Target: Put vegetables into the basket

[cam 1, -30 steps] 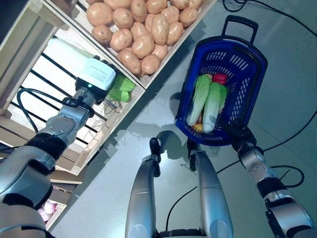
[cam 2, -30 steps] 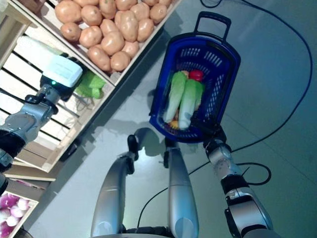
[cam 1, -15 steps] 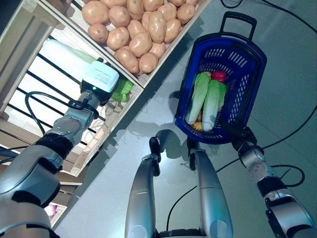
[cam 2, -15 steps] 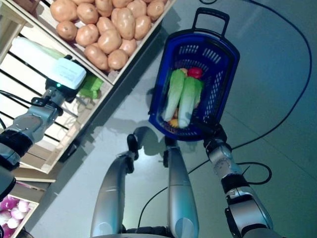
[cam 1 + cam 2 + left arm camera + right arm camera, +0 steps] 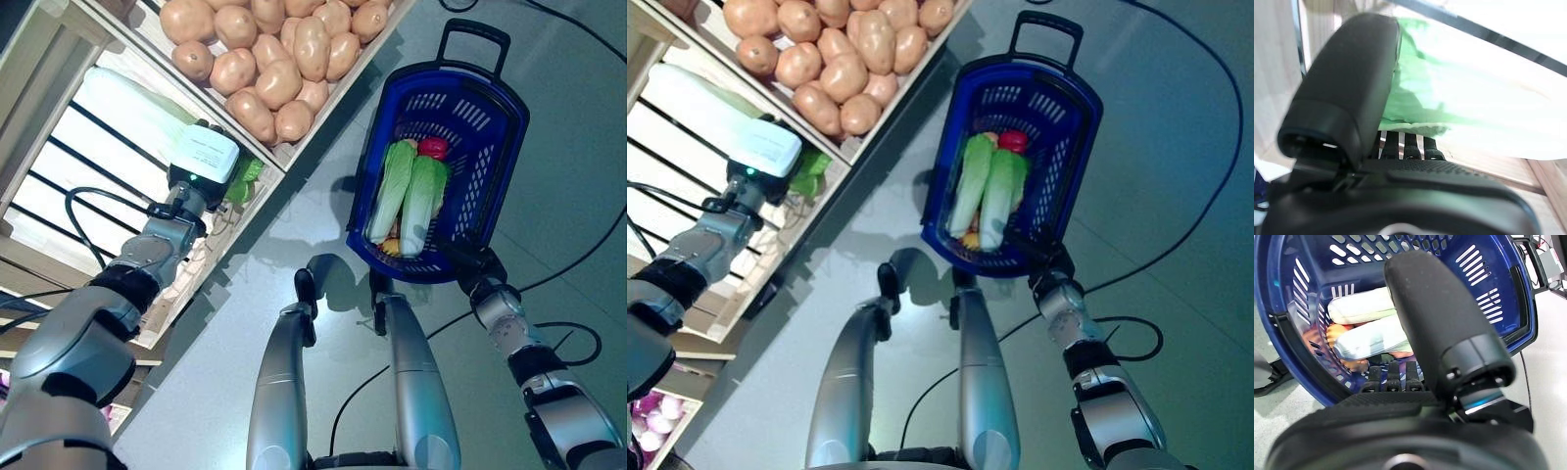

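We find no text, number, label or sign that can be read in any of the views. The white box (image 5: 204, 157) on the left wrist carries some faint grey print on its top face, but it is too small for us to make out. The blue basket (image 5: 490, 157), the wooden shelf (image 5: 59, 59) and the vegetables show no lettering that we can see.

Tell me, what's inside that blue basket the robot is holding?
The blue basket holds two napa cabbages side by side, a red vegetable beyond them, and something orange beneath. The cabbages cover most of it, so its kind is unclear.
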`<state>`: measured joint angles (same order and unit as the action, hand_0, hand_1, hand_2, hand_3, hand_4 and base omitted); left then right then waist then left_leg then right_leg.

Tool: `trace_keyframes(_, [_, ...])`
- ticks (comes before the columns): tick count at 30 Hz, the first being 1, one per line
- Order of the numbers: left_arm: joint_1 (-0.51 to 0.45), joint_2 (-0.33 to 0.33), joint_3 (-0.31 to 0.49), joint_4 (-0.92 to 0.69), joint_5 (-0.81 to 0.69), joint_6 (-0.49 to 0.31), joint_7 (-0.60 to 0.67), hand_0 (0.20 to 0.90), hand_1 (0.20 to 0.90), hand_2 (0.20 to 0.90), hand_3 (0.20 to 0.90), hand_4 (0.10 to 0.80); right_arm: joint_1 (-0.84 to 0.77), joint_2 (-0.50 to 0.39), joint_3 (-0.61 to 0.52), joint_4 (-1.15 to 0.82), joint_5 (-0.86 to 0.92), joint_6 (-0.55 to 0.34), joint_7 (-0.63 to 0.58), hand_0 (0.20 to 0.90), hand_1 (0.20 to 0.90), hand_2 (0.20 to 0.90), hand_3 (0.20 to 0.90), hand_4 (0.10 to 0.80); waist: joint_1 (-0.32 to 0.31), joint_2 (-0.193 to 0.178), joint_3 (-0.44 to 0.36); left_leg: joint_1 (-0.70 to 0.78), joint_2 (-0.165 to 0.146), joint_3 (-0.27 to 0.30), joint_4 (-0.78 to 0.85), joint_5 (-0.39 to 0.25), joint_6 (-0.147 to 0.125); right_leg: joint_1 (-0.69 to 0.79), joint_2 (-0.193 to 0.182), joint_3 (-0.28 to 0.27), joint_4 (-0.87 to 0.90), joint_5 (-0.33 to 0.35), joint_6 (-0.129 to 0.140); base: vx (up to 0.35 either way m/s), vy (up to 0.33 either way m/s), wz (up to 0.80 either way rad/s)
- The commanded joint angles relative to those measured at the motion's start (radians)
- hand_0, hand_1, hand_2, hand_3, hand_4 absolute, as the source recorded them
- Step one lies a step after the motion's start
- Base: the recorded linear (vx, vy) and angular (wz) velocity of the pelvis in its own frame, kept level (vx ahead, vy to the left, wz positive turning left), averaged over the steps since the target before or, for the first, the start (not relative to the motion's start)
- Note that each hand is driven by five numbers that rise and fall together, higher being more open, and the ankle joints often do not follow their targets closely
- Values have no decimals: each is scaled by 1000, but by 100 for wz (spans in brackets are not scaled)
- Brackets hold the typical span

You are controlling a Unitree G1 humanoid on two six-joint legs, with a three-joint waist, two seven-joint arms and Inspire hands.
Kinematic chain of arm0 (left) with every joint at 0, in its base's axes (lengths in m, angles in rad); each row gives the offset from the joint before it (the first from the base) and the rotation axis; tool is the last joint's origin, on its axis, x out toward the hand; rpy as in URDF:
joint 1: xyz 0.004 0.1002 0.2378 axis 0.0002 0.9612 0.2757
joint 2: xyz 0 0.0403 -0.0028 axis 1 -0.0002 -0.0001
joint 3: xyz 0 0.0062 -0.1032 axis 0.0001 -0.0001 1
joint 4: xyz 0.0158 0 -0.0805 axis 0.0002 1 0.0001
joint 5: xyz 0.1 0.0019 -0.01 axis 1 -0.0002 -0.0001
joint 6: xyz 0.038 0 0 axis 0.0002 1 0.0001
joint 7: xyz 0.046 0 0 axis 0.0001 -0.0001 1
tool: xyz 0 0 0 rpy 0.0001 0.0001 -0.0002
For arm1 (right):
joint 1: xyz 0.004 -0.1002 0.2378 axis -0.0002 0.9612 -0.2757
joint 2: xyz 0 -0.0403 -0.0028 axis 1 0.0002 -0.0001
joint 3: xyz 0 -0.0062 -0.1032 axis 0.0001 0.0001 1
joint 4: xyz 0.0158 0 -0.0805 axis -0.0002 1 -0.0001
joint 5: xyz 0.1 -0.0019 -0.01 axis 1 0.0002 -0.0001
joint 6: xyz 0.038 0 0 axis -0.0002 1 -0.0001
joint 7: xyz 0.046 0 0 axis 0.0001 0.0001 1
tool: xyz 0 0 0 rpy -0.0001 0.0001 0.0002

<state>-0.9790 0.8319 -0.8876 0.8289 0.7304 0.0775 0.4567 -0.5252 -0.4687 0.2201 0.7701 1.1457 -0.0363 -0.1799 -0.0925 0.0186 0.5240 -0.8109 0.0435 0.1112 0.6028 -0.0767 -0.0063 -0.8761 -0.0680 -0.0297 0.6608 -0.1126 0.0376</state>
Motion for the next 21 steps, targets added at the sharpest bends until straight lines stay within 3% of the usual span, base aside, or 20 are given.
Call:
trace_keyframes(1, [-87, 12, 113, -18, -8, -7, 187, 900, 900, 900, 900, 800, -12, -42, 20, -58, -7, -39, -36, 900, 900, 900, 900, 800, -7, -2, -4, 23, -41, 17, -31, -16, -26, 57, 18, -30, -63, 54, 16, 0, 0, 0])
trace_keyframes(8, [-86, -43, 124, 31, 12, -36, 341, 900, 900, 900, 900, 800, -36, -30, 35, -51, -10, -48, -40, 900, 900, 900, 900, 800, -4, -9, -4, 12, -42, 10, -25, -17, -27, 44, 22, -30, -54, 54, 17, 0, 0, 0])
trace_keyframes(15, [-87, -70, 118, 53, 65, -49, 379, 900, 900, 900, 900, 800, -50, -21, 44, -70, -23, -37, -69, 900, 900, 900, 900, 800, -7, -15, -4, 0, -39, 6, -24, -13, -30, 28, 28, -27, -47, 55, 19, -10, 7, 0])
trace_keyframes(16, [-90, -72, 113, 58, 64, -49, 383, 841, 841, 841, 841, 761, -52, -22, 45, -66, -23, -35, -65, 900, 900, 900, 900, 800, -8, -16, -4, 1, -38, 6, -25, -12, -30, 28, 29, -26, -47, 55, 20, 0, 0, 0])
trace_keyframes(17, [-97, -76, 105, 63, 66, -46, 384, 545, 545, 545, 545, 563, -54, -20, 45, -62, -23, -34, -63, 900, 900, 900, 900, 800, -9, -16, -4, 0, -37, 4, -26, -12, -31, 27, 31, -25, -47, 56, 21, 0, 0, 0])
trace_keyframes(19, [-101, -76, 103, 60, 65, -43, 379, 300, 300, 300, 300, 400, -54, -19, 46, -66, -24, -32, -64, 900, 900, 900, 900, 800, -9, -17, -4, 1, -37, 4, -29, -11, -31, 28, 31, -24, -50, 58, 23, 0, 0, 0])
trace_keyframes(21, [-101, -72, 101, 57, 61, -41, 376, 300, 300, 300, 300, 400, -52, -18, 50, -70, -23, -37, -65, 900, 900, 900, 900, 800, -10, -17, -4, 3, -37, 4, -32, -10, -32, 31, 32, -23, -56, 59, 23, -15, 3, -2])
